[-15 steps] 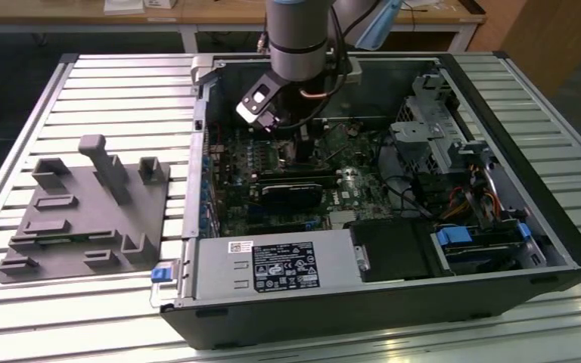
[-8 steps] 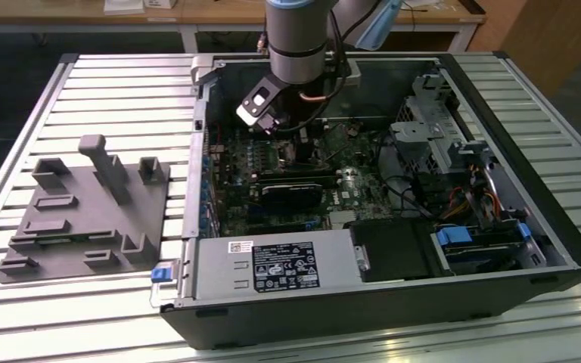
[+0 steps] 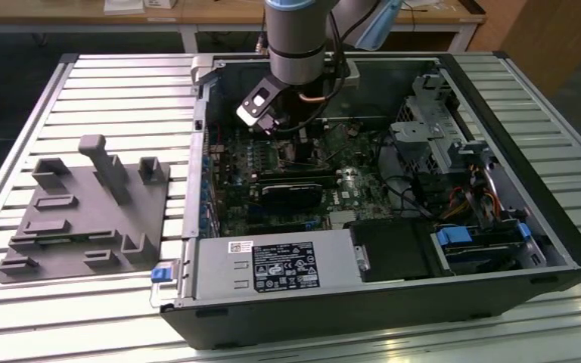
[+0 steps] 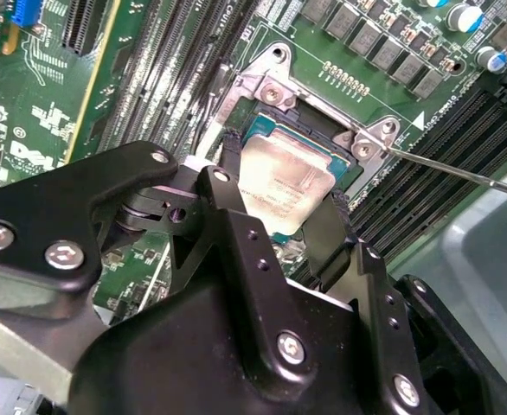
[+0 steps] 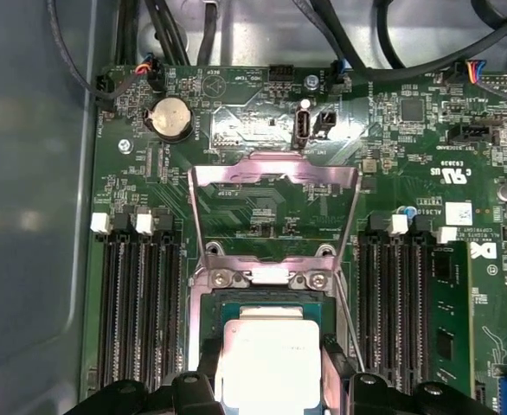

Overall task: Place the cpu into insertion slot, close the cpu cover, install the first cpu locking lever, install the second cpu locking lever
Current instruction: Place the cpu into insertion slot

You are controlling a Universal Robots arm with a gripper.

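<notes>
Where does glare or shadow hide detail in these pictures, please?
First wrist view: the cpu top glares almost white, and the open cpu cover shines pale. Second wrist view: the cpu is more evenly lit. Exterior view: bright bands on the slatted table; the case interior is shaded.

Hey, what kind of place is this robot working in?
Probably a robotics lab or workshop bench: an open computer case sits on a slatted metal table, a grey fixture plate lies beside it, wooden workbenches stand behind, and the gripper holds the cpu inside the case.
</notes>
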